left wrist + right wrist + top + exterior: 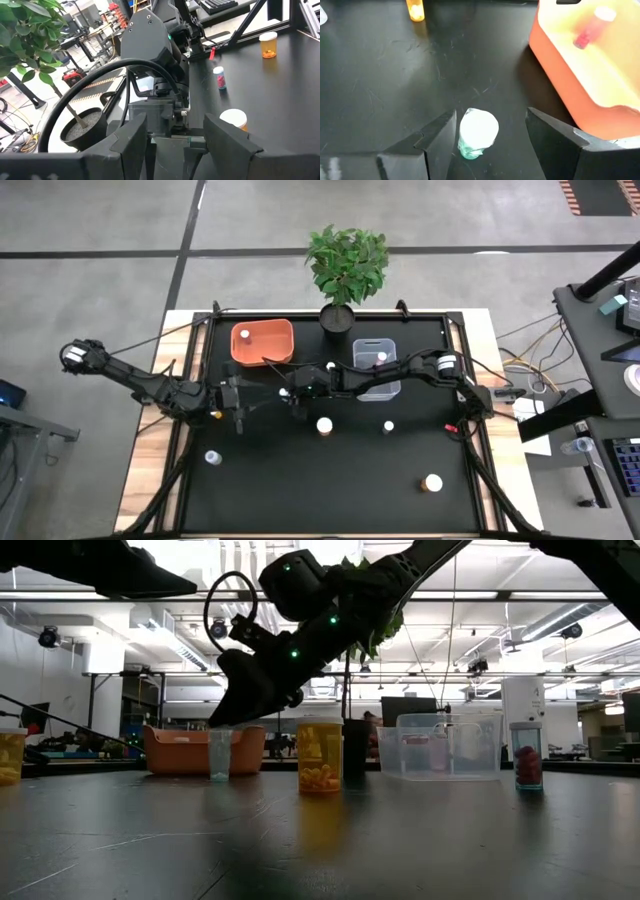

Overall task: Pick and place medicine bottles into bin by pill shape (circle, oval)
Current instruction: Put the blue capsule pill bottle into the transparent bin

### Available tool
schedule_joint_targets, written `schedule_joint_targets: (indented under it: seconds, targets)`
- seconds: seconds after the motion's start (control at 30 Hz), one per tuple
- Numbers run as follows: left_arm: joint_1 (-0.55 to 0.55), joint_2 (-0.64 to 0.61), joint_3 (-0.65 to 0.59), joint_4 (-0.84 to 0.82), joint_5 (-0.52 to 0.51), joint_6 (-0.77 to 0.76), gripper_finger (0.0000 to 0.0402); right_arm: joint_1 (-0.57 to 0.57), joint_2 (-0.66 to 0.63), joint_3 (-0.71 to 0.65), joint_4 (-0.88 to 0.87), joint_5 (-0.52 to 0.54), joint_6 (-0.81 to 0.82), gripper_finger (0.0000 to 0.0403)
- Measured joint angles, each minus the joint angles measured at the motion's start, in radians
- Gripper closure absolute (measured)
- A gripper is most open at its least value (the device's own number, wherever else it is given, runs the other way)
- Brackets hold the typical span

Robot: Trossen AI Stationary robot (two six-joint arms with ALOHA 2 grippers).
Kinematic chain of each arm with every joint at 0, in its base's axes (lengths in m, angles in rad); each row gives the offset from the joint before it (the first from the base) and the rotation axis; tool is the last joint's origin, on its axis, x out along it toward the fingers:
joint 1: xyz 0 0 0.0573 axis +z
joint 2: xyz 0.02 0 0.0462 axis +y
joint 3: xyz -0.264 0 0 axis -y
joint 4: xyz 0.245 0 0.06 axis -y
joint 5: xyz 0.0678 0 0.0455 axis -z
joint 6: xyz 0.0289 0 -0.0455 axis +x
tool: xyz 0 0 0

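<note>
My right gripper point(491, 127) is open and low over the table, just right of the orange bin point(262, 342). Its fingers stand on either side of a small white-capped bottle with a clear greenish body point(477, 132), which stands upright on the mat and also shows in the low view point(220, 753). The bottle is nearer one finger, and I see no touch. My left gripper point(177, 142) is open and empty. It hangs just left of the right gripper point(238, 400) and faces it. Other bottles stand loose on the mat point(324, 425), point(388, 426), point(213, 457), point(432, 482).
The orange bin point(580, 75) holds a bottle with red pills point(592, 27). The clear bin point(375, 368) at the back right holds a bottle too. A potted plant point(345, 275) stands at the far edge. The two grippers are close together at mid-table.
</note>
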Motion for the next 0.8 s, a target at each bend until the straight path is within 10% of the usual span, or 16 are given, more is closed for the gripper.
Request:
schedule_joint_targets:
  seconds: [0.8]
  targets:
    - [0.0, 0.005, 0.0, 0.0, 0.0, 0.0, 0.0224, 0.007, 0.056, -0.002, 0.044, -0.003, 0.002, 0.0186]
